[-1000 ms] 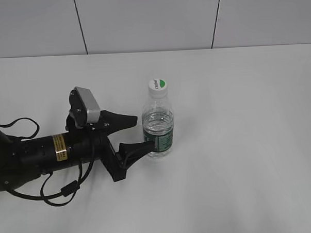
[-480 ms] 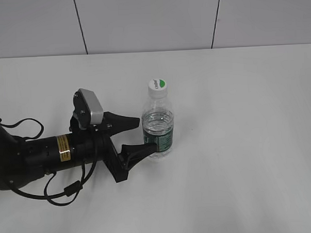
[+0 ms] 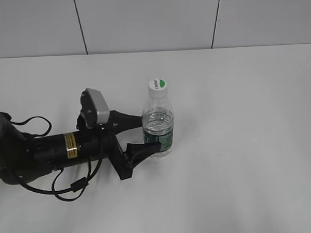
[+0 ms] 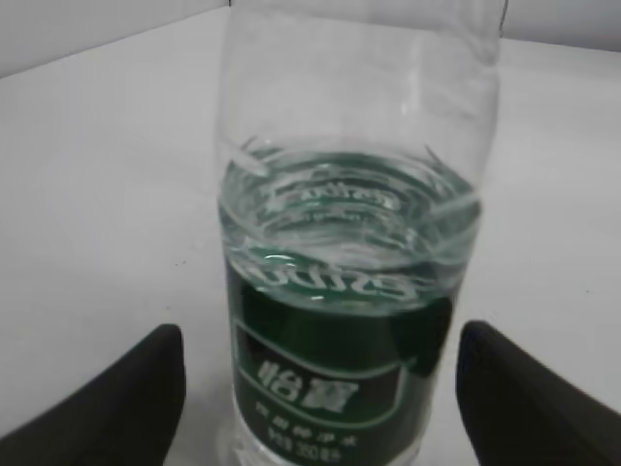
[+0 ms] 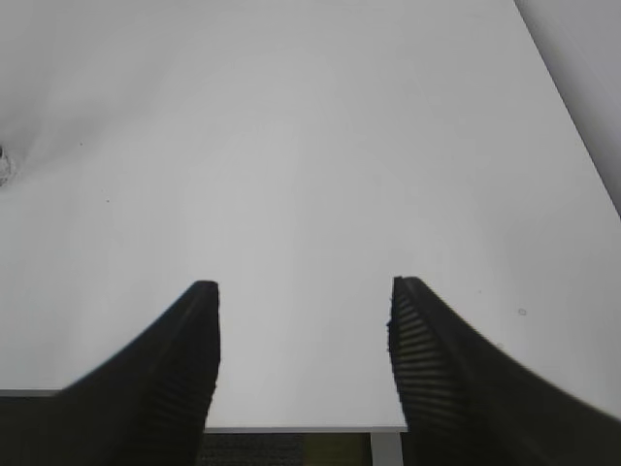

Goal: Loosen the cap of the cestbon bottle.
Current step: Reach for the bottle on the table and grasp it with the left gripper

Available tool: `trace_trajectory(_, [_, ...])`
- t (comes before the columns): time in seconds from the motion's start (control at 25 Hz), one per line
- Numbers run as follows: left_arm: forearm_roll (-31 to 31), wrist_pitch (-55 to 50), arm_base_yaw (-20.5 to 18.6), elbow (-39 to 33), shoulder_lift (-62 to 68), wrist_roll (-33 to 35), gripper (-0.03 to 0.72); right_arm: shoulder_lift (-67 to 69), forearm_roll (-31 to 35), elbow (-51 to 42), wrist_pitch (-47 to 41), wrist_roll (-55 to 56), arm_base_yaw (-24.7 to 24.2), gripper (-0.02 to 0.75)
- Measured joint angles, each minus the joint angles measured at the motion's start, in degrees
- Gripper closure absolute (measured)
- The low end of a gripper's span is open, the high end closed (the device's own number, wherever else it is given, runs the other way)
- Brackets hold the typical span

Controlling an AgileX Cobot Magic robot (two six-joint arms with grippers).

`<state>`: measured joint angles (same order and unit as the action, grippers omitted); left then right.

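Note:
The cestbon bottle (image 3: 158, 127) stands upright on the white table, clear with a dark green label band and water in its lower half. Its white cap (image 3: 157, 86) with a green mark is on top. My left gripper (image 3: 149, 132) is open, its two black fingers on either side of the bottle's lower body, with gaps showing. In the left wrist view the bottle (image 4: 349, 291) fills the middle between the finger tips (image 4: 330, 388); the cap is out of that view. My right gripper (image 5: 303, 330) is open and empty over bare table, and is not in the exterior view.
The white table (image 3: 249, 143) spreads around the bottle. A tiled wall (image 3: 151, 21) runs along the back. The table's near edge (image 5: 301, 425) shows in the right wrist view below the fingers.
My left arm has moved right toward the bottle, so the open fingers now reach around its lower body. The bottle has not moved.

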<state>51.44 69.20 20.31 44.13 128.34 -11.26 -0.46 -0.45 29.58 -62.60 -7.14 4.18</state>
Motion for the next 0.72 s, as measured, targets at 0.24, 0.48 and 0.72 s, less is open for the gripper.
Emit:
trace_trajectory(0.24, [-0.06,0.05,0.09,0.86,0.05,-0.75,0.161,0.0,0.0,0.0,0.0,0.0,0.0,0.311])
trace_trajectory(0.48, [0.17,0.0,0.35,1.52,0.29,-1.06,0.161,0.0,0.0,0.0,0.0,0.0,0.0,0.311])
trace_trajectory(0.72, [-0.01,0.05,2.59,4.54,3.04,-2.22,0.161,0.0,0.0,0.0,0.0,0.0,0.0,0.311])
